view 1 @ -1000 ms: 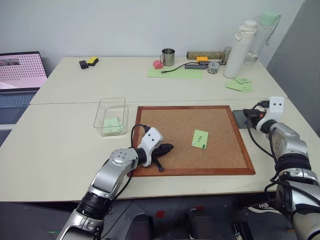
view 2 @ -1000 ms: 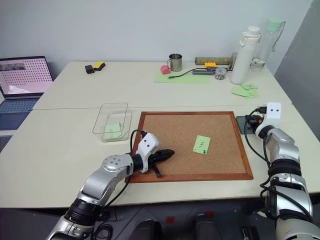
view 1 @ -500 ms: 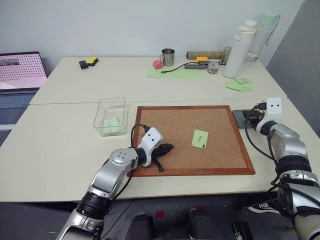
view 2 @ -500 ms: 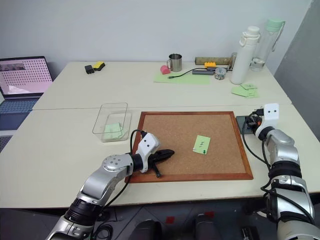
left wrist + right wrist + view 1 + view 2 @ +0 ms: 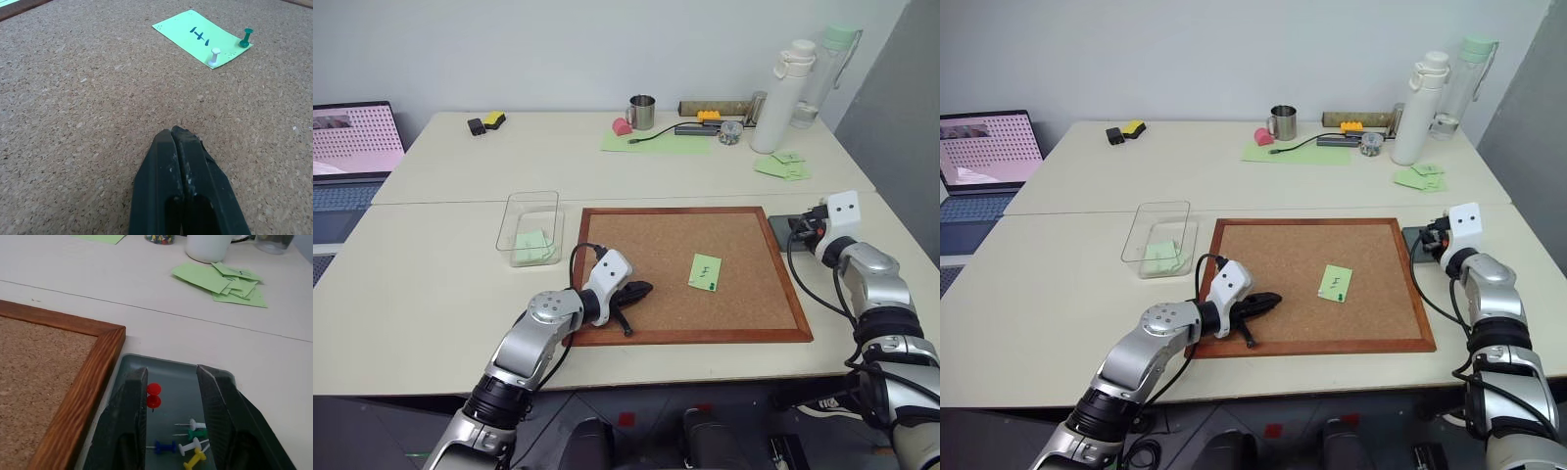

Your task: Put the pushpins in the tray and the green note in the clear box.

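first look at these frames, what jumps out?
The big wood-framed corkboard in mid-table, with the green note on it, a white and a green pushpin at its edge. The left gripper, shut, points at the note from across the cork. At the board's right, the open right gripper hangs over the tray, where several coloured pushpins lie.
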You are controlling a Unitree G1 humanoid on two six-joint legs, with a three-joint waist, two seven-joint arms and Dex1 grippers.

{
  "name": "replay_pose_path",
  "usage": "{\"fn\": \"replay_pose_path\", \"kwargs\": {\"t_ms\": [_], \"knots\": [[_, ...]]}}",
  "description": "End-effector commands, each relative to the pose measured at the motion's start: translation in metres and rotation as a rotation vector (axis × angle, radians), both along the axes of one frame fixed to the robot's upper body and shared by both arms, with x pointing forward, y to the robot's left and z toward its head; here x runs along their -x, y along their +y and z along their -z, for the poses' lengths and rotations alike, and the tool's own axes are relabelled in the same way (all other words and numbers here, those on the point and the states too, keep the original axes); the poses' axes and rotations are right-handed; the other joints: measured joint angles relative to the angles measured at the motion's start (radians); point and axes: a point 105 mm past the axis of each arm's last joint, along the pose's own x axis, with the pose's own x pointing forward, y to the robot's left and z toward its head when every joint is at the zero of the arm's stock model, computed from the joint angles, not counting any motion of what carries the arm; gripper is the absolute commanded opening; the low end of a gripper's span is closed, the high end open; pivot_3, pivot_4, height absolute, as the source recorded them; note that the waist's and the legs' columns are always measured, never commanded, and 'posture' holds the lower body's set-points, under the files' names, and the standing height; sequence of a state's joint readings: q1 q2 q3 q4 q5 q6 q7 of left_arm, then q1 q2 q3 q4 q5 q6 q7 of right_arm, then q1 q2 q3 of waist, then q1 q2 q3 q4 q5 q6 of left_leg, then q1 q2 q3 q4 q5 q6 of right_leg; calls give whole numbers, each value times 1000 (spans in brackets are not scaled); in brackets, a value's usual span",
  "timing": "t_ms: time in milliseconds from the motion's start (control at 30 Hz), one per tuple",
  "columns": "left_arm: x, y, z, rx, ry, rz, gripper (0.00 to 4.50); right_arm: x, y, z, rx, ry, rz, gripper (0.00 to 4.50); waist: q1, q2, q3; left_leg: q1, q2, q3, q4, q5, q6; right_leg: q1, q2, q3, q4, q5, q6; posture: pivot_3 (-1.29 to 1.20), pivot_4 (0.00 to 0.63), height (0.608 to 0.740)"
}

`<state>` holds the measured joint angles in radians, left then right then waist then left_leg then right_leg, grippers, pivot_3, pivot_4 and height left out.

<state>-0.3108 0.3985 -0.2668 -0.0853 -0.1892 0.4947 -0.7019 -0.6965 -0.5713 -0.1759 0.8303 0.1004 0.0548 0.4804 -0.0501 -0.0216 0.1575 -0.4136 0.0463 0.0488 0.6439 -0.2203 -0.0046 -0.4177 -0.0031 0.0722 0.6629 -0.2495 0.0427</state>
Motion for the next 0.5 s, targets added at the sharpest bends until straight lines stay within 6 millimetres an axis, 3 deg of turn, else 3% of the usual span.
{"fn": "replay_pose_path", "kwargs": {"t_ms": [33,133,267,500], "knots": [[8,9,28,-69,102,-14,0,-2,-4,-16,23,-53,5,1619,0,0,0,0,0,0,0,0,0,0,0,0,0,0,0,0,150,740],[8,8,28,-69,102,-14,0,-3,-5,-17,-8,-56,12,1619,0,0,0,0,0,0,0,0,0,0,0,0,0,0,0,0,150,740],[7,9,28,-68,101,-17,0,-8,-2,-26,-262,-71,40,1619,0,0,0,0,0,0,0,0,0,0,0,0,0,0,0,0,150,740],[8,9,28,-67,102,-19,0,-11,-4,-37,-486,-74,79,1619,0,0,0,2,0,-1,0,0,0,3,0,-1,-1,0,0,0,150,740]]}}
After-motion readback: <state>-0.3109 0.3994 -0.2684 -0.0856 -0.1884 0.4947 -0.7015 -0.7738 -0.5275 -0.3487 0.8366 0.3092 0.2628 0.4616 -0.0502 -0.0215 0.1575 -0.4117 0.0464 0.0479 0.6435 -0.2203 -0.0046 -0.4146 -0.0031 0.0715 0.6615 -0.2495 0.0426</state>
